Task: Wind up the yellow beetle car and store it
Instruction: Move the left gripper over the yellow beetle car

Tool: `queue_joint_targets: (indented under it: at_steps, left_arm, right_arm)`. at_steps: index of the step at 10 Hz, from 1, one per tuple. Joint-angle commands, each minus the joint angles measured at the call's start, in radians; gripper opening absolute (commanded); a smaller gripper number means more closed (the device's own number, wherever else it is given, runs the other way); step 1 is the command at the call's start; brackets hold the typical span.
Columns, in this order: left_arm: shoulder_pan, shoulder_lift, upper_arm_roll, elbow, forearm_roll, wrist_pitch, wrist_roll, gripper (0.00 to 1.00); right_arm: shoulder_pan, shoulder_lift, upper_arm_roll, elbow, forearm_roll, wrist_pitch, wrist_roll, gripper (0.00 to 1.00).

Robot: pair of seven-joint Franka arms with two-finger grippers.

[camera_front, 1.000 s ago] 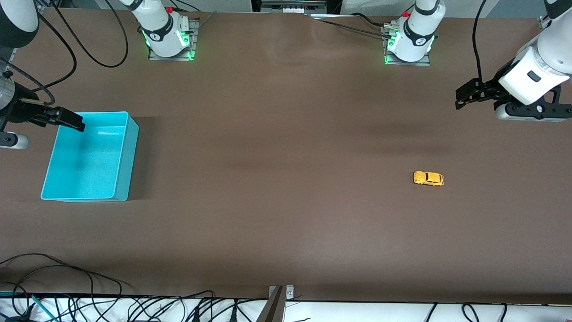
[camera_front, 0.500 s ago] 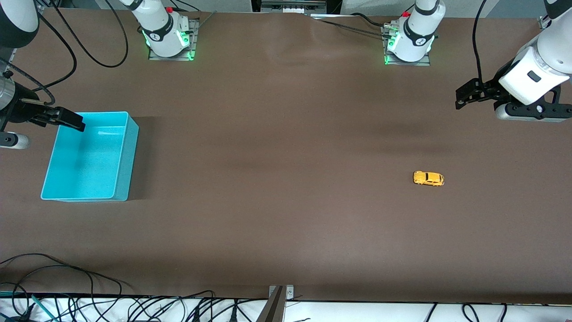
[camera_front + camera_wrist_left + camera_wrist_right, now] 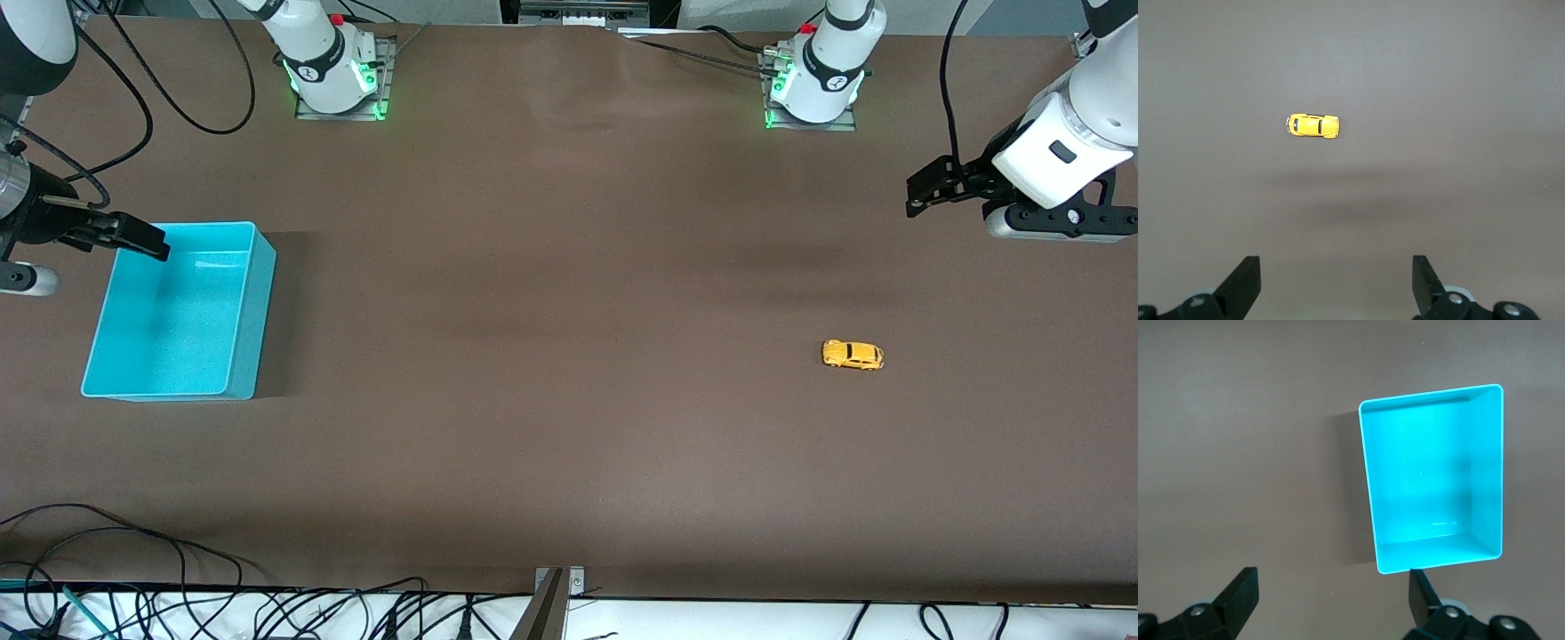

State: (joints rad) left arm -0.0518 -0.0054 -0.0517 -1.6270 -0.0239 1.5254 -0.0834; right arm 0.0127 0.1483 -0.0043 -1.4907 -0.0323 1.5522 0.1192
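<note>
Toward the left arm's end of the desk (image 3: 569, 427) the yellow beetle car (image 3: 853, 354) sits untouched, the left tool (image 3: 925, 191) spread above it for pickup, while the right tool (image 3: 133, 238), also spread, waits over the empty turquoise bin (image 3: 260, 293).

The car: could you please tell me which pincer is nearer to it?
Left. The left pincer hangs open over bare table near the car; the right pincer hangs open over the bin at the right arm's end.
</note>
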Motion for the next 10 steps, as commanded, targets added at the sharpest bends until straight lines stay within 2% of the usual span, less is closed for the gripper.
queue_joint_targets:
  at_steps: [1,6,7,10]
  left_arm:
    - [0.003,0.013,-0.001,0.033,0.018,-0.024,0.021,1.00]
    - [0.001,0.050,0.001,0.039,0.019,-0.022,0.027,1.00]
    - [0.001,0.058,0.003,0.039,0.019,-0.022,0.101,1.00]
    - [0.096,0.148,0.018,0.100,0.005,-0.021,0.563,1.00]
  right_arm:
    - [-0.005,-0.006,0.001,0.001,0.017,-0.014,-0.013,1.00]
    - [-0.005,-0.006,-0.002,0.000,0.017,-0.015,-0.016,1.00]
    - [-0.007,-0.006,-0.002,0.000,0.017,-0.014,-0.016,1.00]
    - [-0.010,-0.006,-0.005,0.000,0.017,-0.014,-0.018,1.00]
